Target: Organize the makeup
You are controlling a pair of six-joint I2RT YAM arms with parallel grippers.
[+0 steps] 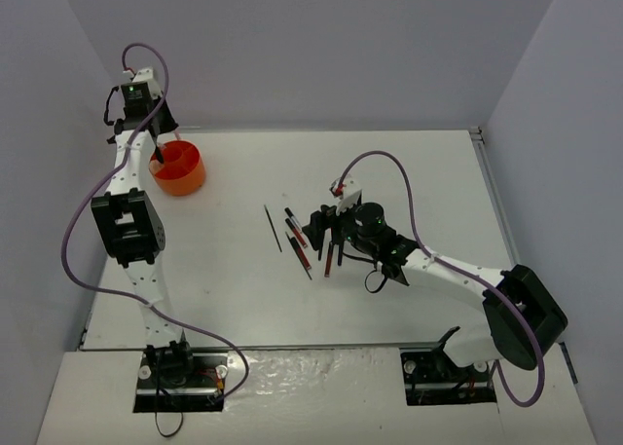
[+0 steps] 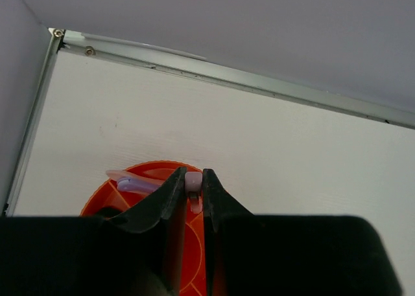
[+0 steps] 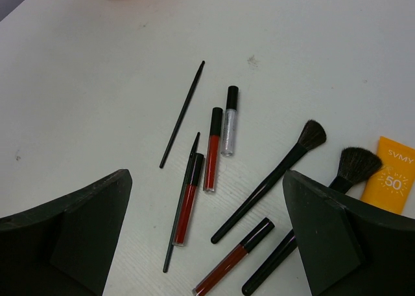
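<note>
Leftmost, above an orange round plastic compartmented holder (image 1: 180, 168): left gripper (image 2: 193, 174), jaws nearly closed, pinching a pale pink stick (image 2: 193, 180) right at their tips. Directly under those jaws, orange dividers. Just left of the jaws, inside the holder, a lilac plastic stick (image 2: 133, 181) lying slanted, one end up on the rim. Cannot tell which compartment sits below the pinched pink stick.

Further right: right gripper (image 3: 206, 176), jaws spread wide and gripping nothing, hanging over loose makeup flat on the table, well apart from the holder.
- Ahead of the jaws, nearer the left-hand jaw in the wrist view: a thin black pencil (image 3: 183, 114), lying alone.
- Between the jaws: a long thin black liner (image 3: 170, 247) touching a red gloss tube with black cap (image 3: 187, 205).
- Just beside that: a second red capped tube (image 3: 211, 150) and a silver glitter tube with black cap (image 3: 228, 122), side by side.
- Low in the gap: a dark red tube with black cap (image 3: 233, 260).
- Toward the right-hand jaw: a black-handled brush with dark bristles (image 3: 266, 186), angled up to the right.
- Partly hidden behind the right-hand jaw: a fuller black brush (image 3: 355, 165).
- Beyond that jaw's outer side: an orange-and-white tube printed "50" (image 3: 390, 179).

Underneath everything, a white table (image 1: 409, 163) with faint grain and a few small specks. Along its far edge, a pale metal strip (image 2: 259, 82). Around three sides, plain lilac-grey walls (image 1: 321, 46).
</note>
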